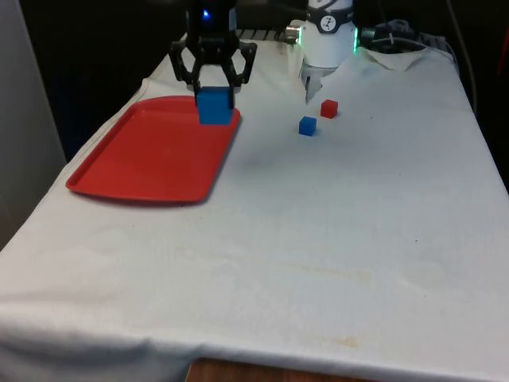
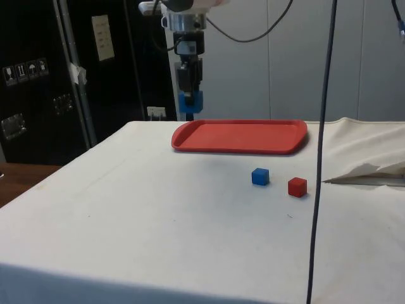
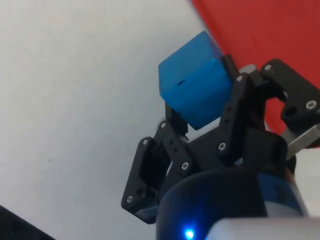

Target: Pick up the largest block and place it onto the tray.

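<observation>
Red tray (image 1: 151, 163) lying flat on the white cloth (image 1: 318, 239), near the tabletop's edge at the front view's left, its long side parallel to that edge; its surface is bare. The black gripper (image 1: 213, 79) hangs above the tray's near right corner — the corner nearest the middle of the tabletop — with its two fingers (image 3: 172, 117) closed on the large blue block (image 1: 215, 106), which is held clear of the tray and the cloth. In the side view the gripper (image 2: 190, 85) points straight down, and the large blue block (image 2: 190, 102) sits between the fingertips, above and just outside the tray (image 2: 240, 136) at its end towards that view's left. In the wrist view the large blue block (image 3: 195, 85) is seen pinched on two opposite faces, partly over white cloth (image 3: 75, 100) and partly at the tray's (image 3: 260, 30) rim. Towards the front view's right, well apart from the tray, lie two smaller cubes on the cloth: a small blue cube (image 1: 308, 126) and, just beyond it towards the far edge, a small red cube (image 1: 329, 109) — near each other but not touching. In the side view the small blue cube (image 2: 260, 177) and small red cube (image 2: 297, 187) rest side by side in front of the tray.
</observation>
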Robot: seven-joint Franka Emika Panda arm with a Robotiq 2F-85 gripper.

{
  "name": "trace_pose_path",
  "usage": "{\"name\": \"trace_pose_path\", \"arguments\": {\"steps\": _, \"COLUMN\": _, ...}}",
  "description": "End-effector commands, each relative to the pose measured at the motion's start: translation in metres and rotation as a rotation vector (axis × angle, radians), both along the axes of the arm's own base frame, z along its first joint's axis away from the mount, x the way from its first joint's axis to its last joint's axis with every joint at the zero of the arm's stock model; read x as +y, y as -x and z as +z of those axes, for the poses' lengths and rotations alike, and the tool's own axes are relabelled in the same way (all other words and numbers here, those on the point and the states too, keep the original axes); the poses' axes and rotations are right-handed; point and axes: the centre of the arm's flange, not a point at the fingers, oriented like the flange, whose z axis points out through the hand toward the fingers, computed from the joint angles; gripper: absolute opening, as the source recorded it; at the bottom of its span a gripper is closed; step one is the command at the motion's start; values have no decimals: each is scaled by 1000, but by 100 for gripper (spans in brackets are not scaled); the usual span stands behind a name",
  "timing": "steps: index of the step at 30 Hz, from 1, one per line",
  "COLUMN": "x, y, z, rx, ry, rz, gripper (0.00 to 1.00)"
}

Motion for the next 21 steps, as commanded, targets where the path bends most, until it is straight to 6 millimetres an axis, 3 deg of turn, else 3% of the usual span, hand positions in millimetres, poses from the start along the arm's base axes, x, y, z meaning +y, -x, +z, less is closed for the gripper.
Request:
{"name": "trace_pose_path", "arguments": {"steps": 1, "x": -8, "y": 2, "z": 0, "rx": -2, "ry": -5, "rz": -1, "gripper": 1}}
{"name": "trace_pose_path", "arguments": {"steps": 4, "x": -10, "y": 3, "z": -1, "rx": 1, "ry": 3, "rz": -3, "gripper": 1}}
{"name": "trace_pose_path", "arguments": {"steps": 21, "x": -65, "y": 24, "z": -10, "rx": 12, "ry": 14, "rz": -17, "gripper": 1}}
